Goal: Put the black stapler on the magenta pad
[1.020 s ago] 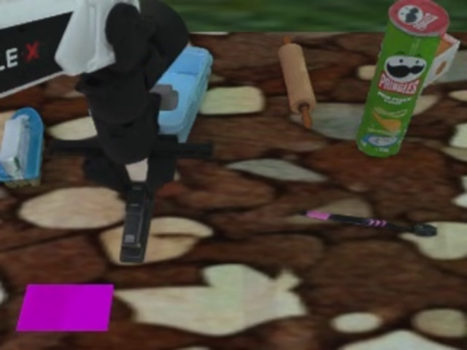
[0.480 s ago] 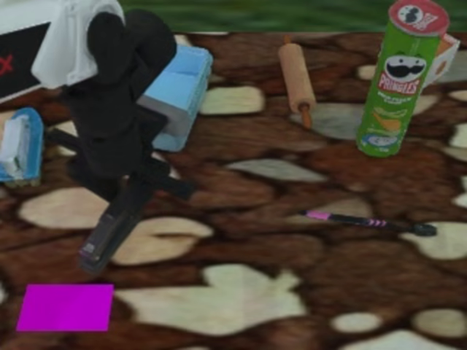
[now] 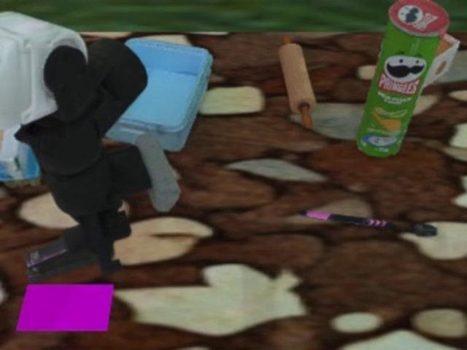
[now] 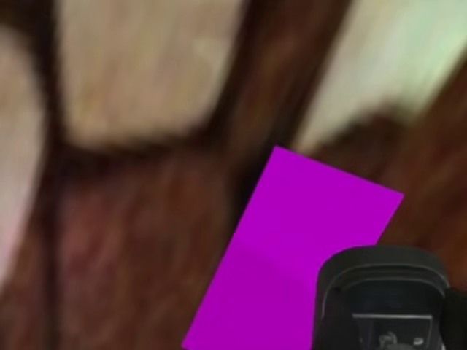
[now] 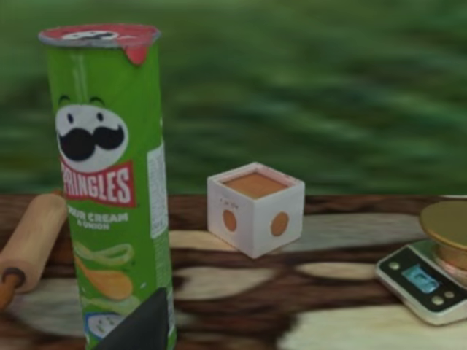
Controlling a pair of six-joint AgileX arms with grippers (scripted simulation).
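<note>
Brown tabletop [image 3: 292, 240] with pale stone-like patches filled the top view, with a blurred green backdrop beyond its far edge. At the table's left, my left gripper [image 3: 102, 251] hung over the surface with its jaws closed on the black stapler [image 3: 55, 259]. I saw the stapler as a narrow, elongated black-and-dark-grey body lying roughly crosswise, its free end pointing toward the left edge; it sat just beyond the far edge of the magenta pad [image 3: 66, 307], and I could not tell whether it touched the table. The pad was a flat, plain, bright magenta rectangle near the front left corner. In the left wrist view the pad [image 4: 292, 248] lay below the camera, with the stapler's dark, rounded end [image 4: 383, 299] overlapping it.

Behind the left arm stood a light blue tub [image 3: 171, 87]. A wooden rolling pin [image 3: 297, 73] lay farther right, a green Pringles can [image 3: 401, 76] stood near the right edge, and a thin black pen with pink marks [image 3: 368, 222] lay in front of it. My right arm was out of the top view; its gripper did not show.
</note>
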